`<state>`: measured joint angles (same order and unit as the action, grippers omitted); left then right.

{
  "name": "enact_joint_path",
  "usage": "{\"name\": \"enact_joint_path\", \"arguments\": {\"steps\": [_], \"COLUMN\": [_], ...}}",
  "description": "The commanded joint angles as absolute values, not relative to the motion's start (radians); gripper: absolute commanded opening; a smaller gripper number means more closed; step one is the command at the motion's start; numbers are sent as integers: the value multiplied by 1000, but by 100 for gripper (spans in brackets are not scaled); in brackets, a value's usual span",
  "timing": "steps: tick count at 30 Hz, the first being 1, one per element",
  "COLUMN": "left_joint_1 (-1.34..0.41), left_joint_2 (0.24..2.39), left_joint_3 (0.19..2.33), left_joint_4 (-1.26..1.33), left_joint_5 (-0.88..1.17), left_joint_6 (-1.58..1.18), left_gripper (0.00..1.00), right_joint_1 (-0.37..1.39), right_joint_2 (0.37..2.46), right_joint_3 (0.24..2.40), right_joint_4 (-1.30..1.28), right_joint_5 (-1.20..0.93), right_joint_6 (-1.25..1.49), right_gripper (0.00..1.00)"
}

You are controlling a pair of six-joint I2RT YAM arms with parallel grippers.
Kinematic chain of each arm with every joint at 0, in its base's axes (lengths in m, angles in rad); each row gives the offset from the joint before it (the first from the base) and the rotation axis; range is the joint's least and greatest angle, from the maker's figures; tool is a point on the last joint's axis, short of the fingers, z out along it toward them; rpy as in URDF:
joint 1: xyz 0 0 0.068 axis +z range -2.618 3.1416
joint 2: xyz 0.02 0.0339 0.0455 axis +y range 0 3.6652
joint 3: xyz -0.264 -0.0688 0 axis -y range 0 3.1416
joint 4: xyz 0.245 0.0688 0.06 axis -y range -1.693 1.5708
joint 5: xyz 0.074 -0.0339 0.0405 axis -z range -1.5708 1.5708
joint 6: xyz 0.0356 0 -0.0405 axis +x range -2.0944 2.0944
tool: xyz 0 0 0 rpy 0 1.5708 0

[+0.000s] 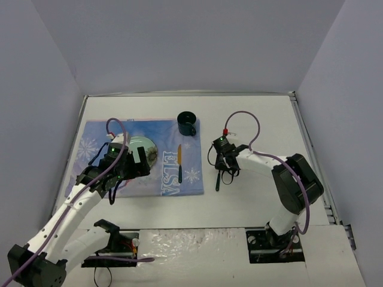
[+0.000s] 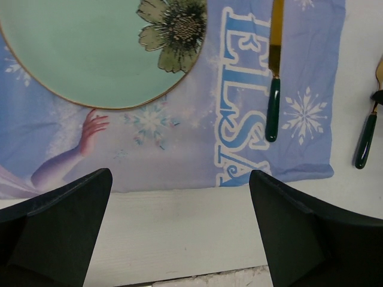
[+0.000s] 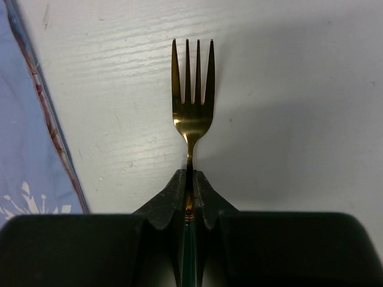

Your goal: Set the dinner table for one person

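Top overhead, wide; wrists close, downward; all share placemat (image 1: pixel 173 179), dinner table (image 1: pixel 257 119).

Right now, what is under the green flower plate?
The blue ELSA placemat lies under the plate. The mat shows beside it, but the print right beneath the plate is covered, and so is the dinner table below the mat.

A green plate (image 2: pixel 90 54) and knife (image 2: pixel 274 72) lie on the placemat (image 2: pixel 185 146).
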<state>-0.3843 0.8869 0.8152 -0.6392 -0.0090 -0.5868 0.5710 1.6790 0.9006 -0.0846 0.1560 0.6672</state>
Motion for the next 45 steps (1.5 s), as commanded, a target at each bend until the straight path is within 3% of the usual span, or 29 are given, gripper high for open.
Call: {"name": "enact_joint_path", "arguments": {"steps": [1,10,20,34,45], "left_joint_1": [-489,-779,-922,-1019,-1019], "left_joint_2": [925,1057,1254,1488,1407], "left_joint_3": [872,887,988,1103,968], "left_joint_4": [-512,-308,-126,-32,-42], "left_joint_5": [-77,-189,-159,-143,-224], "left_joint_6": [-607,-604,-603,-603,-631], "left_gripper": [97,97,93,85,83], "right_joint_1": [565,597,611,612,612], "right_joint_2": [1604,1539,1425,1351,1428], "right_joint_3": [888,926,963,960,889], "right_joint_4": [-91,-116,-124,-129,-157], "right_joint_5": [201,182,167,137,228], "right_joint_6": [825,903,939,974,941], "right_gripper": [0,0,0,0,0]}}
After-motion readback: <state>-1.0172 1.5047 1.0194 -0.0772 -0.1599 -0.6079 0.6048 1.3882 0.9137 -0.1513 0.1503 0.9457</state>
